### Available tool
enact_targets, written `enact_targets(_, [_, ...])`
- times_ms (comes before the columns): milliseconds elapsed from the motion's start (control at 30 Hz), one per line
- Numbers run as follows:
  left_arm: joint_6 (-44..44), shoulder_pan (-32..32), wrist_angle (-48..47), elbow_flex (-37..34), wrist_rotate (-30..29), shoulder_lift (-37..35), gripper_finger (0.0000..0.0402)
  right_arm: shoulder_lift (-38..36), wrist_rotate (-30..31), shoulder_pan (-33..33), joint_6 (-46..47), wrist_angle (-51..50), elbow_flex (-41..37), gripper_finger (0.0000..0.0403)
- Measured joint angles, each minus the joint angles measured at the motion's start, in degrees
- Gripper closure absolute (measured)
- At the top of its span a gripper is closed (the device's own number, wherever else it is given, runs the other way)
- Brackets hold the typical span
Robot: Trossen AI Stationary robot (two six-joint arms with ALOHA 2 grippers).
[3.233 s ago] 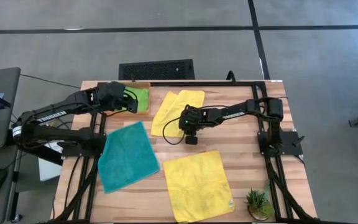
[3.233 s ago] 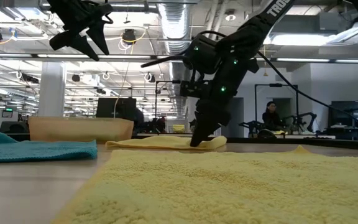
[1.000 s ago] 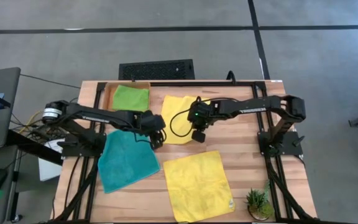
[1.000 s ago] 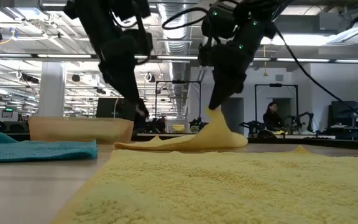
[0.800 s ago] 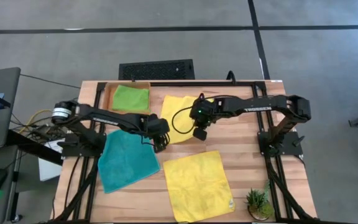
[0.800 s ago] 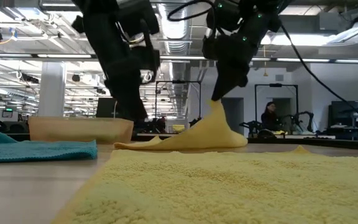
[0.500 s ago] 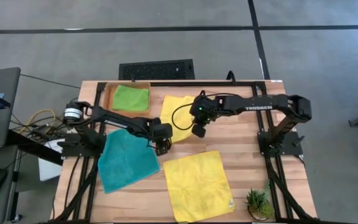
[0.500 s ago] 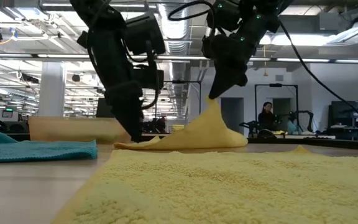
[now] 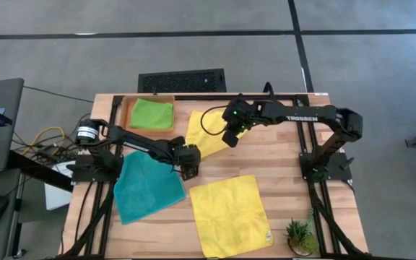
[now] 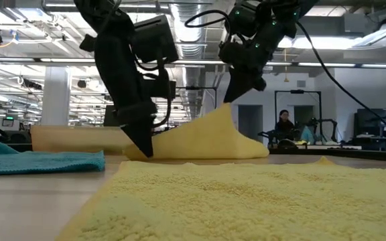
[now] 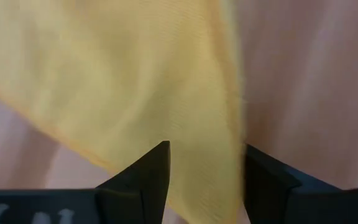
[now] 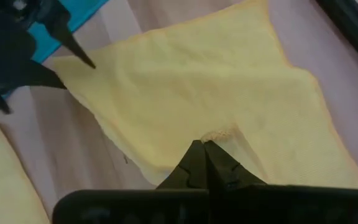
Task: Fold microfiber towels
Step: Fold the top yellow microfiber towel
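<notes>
Pinching yellow towel (image 9: pixel 206 133) corner, lifted, R gripper (image 9: pixel 230 139); L gripper (image 9: pixel 188 172) apart at opposite corner.

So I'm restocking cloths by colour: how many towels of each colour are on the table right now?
Yellow towels: 2, a far one and a near one
Lime green towel: 1
Teal towel: 1
Total: 4

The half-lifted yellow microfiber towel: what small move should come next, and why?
Probably the open left claw should close on the yellow microfiber towel's near corner, which lies between its fingers, because the shut right claw already holds another corner up.
</notes>
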Motion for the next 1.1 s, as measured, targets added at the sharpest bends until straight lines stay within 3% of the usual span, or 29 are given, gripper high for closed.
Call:
enact_targets(300, [-6.39, 0.02, -4.92, 0.00, -1.41, -0.02, 0.0261, 0.02, -0.03, -0.25, -0.14, -2.84, 0.04, 0.0403])
enact_targets(567, [-5.60, 0.07, -5.49, 0.00, 2.91, -0.12, 0.0388, -1.01, -0.02, -0.28, -0.17, -4.24, 0.07, 0.0399])
enact_targets(900, [-6.00, 0.07, -14.43, 6.50, 8.56, -0.35, 0.0401, -7.41, -0.05, 0.10, 0.32, -17.15, 0.08, 0.0400])
enact_targets(1100, [-3.28, 0.20, -21.24, 14.17, 7.91, -0.35, 0.0401, -7.89, 1.10, 2.44, 1.39, -23.08, -0.35, 0.0401])
